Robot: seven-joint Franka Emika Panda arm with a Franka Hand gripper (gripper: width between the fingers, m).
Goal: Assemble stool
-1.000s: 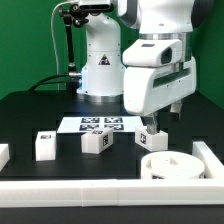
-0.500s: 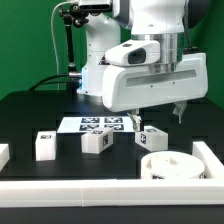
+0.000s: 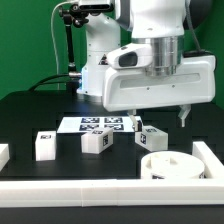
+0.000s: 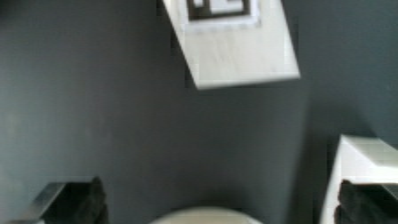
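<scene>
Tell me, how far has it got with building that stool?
Nothing looks joined yet. The round seat lies by itself, and the leg blocks stand loose and apart on the black table. Nothing is in hand: the gripper hangs open and empty above the bare table between the closest block and the seat. Still left: picking up each leg and fitting it to the seat.

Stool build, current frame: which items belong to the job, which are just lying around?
Job: round seat; leg block farthest from the seat; middle leg block; leg block nearest the seat; gripper, open.
Just there: marker board; white border rail; table.
</scene>
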